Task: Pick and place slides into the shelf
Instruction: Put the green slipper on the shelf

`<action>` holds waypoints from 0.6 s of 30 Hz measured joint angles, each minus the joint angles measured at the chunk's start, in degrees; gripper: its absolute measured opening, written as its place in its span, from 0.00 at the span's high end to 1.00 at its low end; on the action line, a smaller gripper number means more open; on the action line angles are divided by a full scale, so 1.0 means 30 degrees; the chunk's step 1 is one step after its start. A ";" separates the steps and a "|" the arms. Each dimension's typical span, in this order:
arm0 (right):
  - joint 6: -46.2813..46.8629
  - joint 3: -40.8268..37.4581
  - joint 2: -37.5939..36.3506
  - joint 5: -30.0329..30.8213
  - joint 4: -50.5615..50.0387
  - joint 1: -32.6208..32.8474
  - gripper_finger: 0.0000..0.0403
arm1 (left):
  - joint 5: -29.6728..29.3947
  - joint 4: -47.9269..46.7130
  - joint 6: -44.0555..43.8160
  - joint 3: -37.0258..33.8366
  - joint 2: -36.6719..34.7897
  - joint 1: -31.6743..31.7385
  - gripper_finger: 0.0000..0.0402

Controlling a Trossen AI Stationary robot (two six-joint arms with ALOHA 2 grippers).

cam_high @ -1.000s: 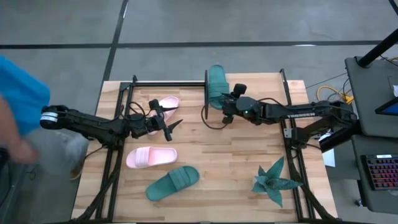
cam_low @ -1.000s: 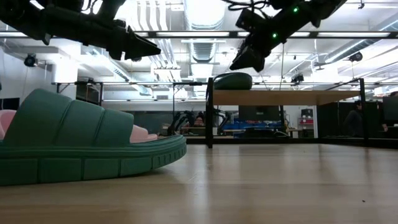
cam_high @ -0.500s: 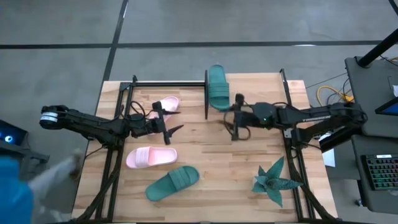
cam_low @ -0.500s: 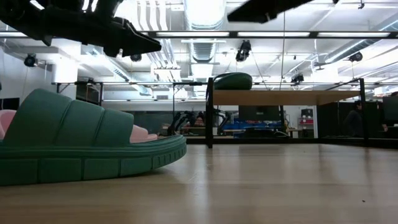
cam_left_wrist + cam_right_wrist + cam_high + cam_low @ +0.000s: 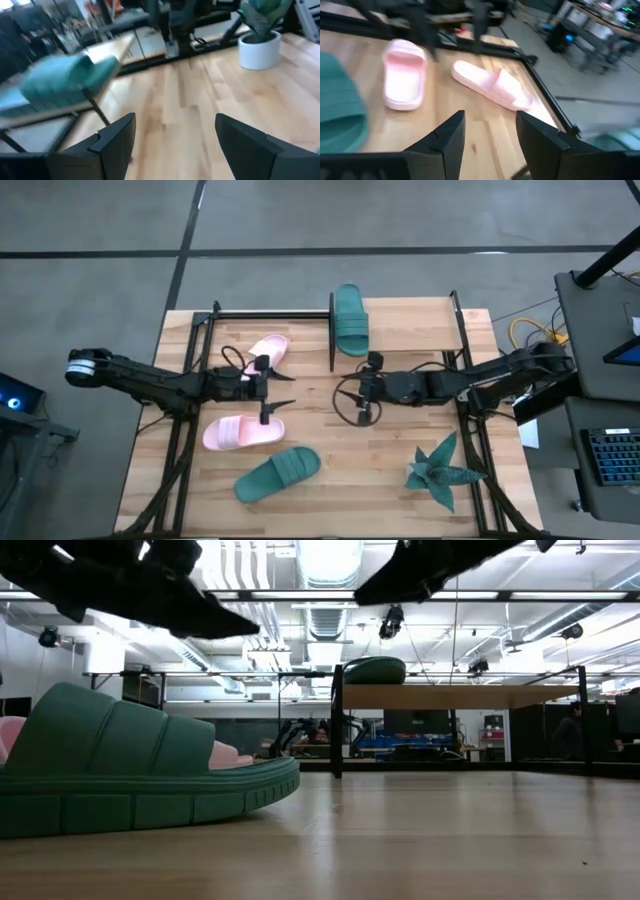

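One dark teal slide (image 5: 350,320) lies on the left end of the shelf (image 5: 410,325); the low view shows that slide (image 5: 375,670) on the shelf board (image 5: 460,696). On the table lie a pink slide (image 5: 266,350) at the far left, a second pink slide (image 5: 243,432) and a teal slide (image 5: 278,473) near the front edge. My left gripper (image 5: 275,395) hovers open between the two pink slides. My right gripper (image 5: 358,390) hangs open over the table's middle, pointing left. Its wrist view shows both pink slides (image 5: 402,75) (image 5: 492,85).
A teal spiky plant (image 5: 440,470) in a white pot (image 5: 260,45) stands at the table's near right. Black frame rails (image 5: 185,420) run along both sides of the table. Bare wood (image 5: 390,450) lies between the grippers and the plant. The near teal slide (image 5: 130,770) fills the low view's left.
My right gripper has drawn back from the teal slide on the shelf toward the near edge, now over the table's middle; the slide stays on the shelf. My left gripper has shifted slightly toward the near pink slide. A person in blue at the left has gone from view.
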 joint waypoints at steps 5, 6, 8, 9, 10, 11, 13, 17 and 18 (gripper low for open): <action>0.0091 0.0000 0.0861 0.0469 0.0894 0.0020 0.59 | 0.0039 -0.1814 -0.1822 0.0284 -0.0087 -0.1487 0.36; -0.0047 0.0000 0.0861 0.0475 0.0877 0.0013 0.59 | 0.0059 -0.2134 -0.1945 0.0492 -0.0094 -0.1904 0.36; -0.0557 0.0000 0.0728 0.0480 0.0890 0.0013 0.59 | 0.0032 -0.2747 -0.1949 0.0898 -0.0117 -0.2942 0.36; -0.0830 0.0000 0.0557 0.0458 0.0813 0.0013 0.59 | 0.0034 -0.2923 -0.1944 0.1069 -0.0104 -0.3510 0.36; -0.0954 0.0000 0.0416 0.0430 0.0796 0.0013 0.59 | 0.0012 -0.3185 -0.1942 0.1238 -0.0092 -0.4125 0.36; -0.1060 0.0000 0.0228 0.0402 0.0840 0.0013 0.59 | -0.0131 -0.3403 -0.1934 0.1384 -0.0089 -0.4738 0.36; -0.1068 0.0000 -0.0149 0.0388 0.0772 0.0013 0.59 | -0.0879 -0.4055 -0.1942 0.1726 -0.0080 -0.6135 0.36; -0.1101 0.0000 -0.0641 0.0380 0.0422 0.0013 0.60 | -0.4396 -0.6017 -0.2413 0.2509 0.0014 -0.9191 0.36; -0.1133 0.0000 -0.0702 0.0380 0.0319 0.0013 0.61 | -0.5445 -0.6345 -0.2528 0.2732 0.0087 -0.9966 0.36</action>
